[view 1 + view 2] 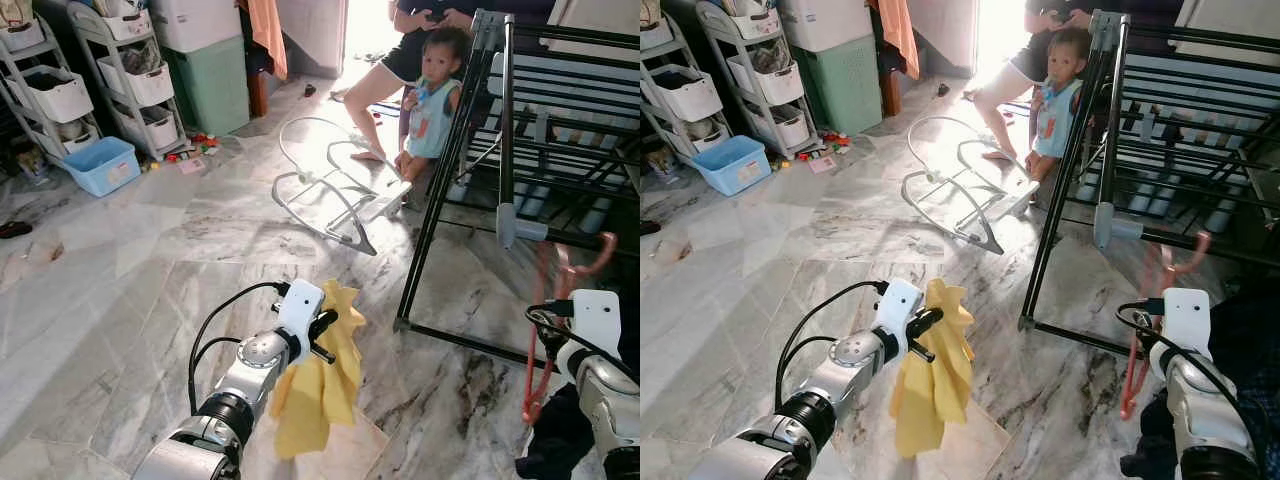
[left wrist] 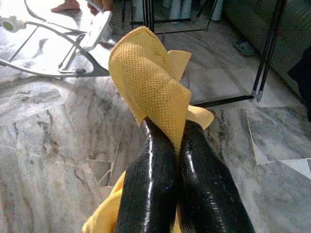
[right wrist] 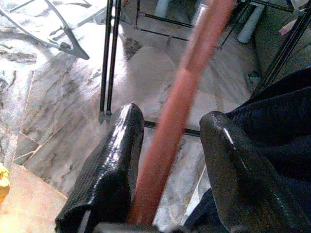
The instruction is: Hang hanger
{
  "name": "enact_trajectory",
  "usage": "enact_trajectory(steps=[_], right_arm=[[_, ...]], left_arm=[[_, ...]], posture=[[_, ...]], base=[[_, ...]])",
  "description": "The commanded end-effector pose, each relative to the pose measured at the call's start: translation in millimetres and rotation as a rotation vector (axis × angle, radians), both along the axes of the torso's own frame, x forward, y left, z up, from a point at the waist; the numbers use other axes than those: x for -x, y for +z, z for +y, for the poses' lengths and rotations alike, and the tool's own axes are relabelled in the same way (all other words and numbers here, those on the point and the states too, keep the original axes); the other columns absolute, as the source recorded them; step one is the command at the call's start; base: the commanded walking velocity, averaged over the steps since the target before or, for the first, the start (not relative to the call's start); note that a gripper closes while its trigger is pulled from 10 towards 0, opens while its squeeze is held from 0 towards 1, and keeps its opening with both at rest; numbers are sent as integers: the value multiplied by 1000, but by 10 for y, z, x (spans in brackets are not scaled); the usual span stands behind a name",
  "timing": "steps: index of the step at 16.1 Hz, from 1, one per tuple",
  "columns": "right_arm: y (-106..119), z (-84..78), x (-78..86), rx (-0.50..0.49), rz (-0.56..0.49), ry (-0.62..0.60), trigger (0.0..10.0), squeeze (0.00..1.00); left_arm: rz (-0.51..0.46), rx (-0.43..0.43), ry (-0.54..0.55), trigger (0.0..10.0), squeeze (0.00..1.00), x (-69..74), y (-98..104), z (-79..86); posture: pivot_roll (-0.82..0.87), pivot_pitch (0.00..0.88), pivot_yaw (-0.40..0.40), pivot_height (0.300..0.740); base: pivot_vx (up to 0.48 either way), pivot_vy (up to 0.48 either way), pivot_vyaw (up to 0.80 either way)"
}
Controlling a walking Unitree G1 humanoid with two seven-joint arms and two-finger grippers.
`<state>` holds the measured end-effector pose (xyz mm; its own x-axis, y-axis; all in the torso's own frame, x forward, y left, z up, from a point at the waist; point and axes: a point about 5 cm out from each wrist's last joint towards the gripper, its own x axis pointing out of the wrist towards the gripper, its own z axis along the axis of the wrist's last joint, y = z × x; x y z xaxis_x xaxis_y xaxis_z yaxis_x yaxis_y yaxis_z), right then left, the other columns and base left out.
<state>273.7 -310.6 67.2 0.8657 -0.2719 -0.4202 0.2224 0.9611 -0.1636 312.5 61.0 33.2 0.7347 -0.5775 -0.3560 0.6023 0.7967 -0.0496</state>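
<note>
- While your right gripper [image 3: 170, 160] stands with fingers apart around the hanger [image 1: 560, 300], its hook sits just under the rack [image 1: 520, 120] rail (long axis running upward).
- Your left gripper [image 2: 177, 145] is clamped on a yellow cloth [image 1: 325, 385], farther from the rack.

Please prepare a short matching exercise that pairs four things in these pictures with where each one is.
Things:
1. yellow cloth
2. red hanger
3. blue bin
4. black drying rack

Places:
A. on the floor beside the white shelves
B. pinched in the left gripper
C. standing at the robot's right
D. between the fingers of the right gripper

Pairs: 1-B, 2-D, 3-A, 4-C
</note>
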Motion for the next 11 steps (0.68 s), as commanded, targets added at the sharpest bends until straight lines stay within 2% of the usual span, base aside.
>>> enact_trajectory(steps=[1, 5, 11], right_arm=[[7, -9, -5, 10, 0, 7, 0, 0], [-26, 19, 29, 13, 1, 31, 0, 0], [-44, 164, 118, 33, -10, 97, 0, 0]], left_arm=[[-34, -1, -11, 10000, 0, -52, 84, -37], [-33, -3, -11, 10000, 0, -49, 80, -45], [-30, -4, -20, 10000, 0, -39, 74, -62]], posture=[[-28, 13, -18, 740], [-26, 8, -17, 740], [-37, 13, -11, 740]], base=[[0, 0, 0], [0, 0, 0], [0, 0, 0]])
